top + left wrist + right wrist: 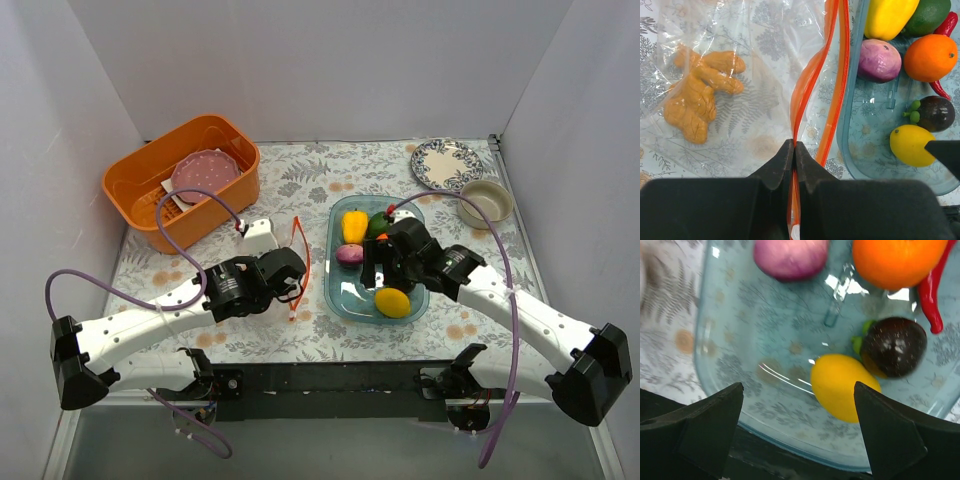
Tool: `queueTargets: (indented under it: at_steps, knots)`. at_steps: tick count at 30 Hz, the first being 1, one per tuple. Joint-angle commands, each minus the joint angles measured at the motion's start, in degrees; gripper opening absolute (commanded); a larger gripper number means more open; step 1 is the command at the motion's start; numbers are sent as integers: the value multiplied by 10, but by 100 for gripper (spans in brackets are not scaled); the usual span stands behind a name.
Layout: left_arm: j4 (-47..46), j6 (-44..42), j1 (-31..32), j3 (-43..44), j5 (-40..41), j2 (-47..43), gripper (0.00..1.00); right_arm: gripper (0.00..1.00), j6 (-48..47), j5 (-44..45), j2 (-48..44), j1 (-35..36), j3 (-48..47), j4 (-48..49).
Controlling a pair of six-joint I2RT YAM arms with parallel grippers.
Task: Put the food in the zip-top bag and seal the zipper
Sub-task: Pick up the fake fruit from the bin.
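While left claw (794, 145) pinches the zipper (807, 87), spread right claw (799, 390) seemingly hovers over lemon (842, 387).

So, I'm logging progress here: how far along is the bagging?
Done: one ginger-shaped piece appears inside the zip-top bag. In hand: the left claw pinches the zipper; the right claw hangs open over the lemon. Left: lemon, pepper, onion, orange and others lie in the tray; the zipper is unsealed.

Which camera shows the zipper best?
The left wrist view: the zipper is close, pinched in the left gripper. The top view shows only a thin orange line; the right wrist view shows none of it.
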State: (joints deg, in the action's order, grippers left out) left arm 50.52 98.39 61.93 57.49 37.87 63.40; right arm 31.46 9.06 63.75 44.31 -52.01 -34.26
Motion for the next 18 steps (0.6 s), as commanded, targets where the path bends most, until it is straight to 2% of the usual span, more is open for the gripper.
queueTargets:
  at_steps: [1,6,18]
  knots:
    - [-28,-18,-3,-11,-17,-22,0,98,-33,11,-37,-3,32,-49]
    - [-38,-25,-3,-14,-24,-26,0,98,-60,9,-35,-6,53,-48]
    - [-37,-39,-4,5,-35,2,0,98,-102,-19,-13,-18,122,36]
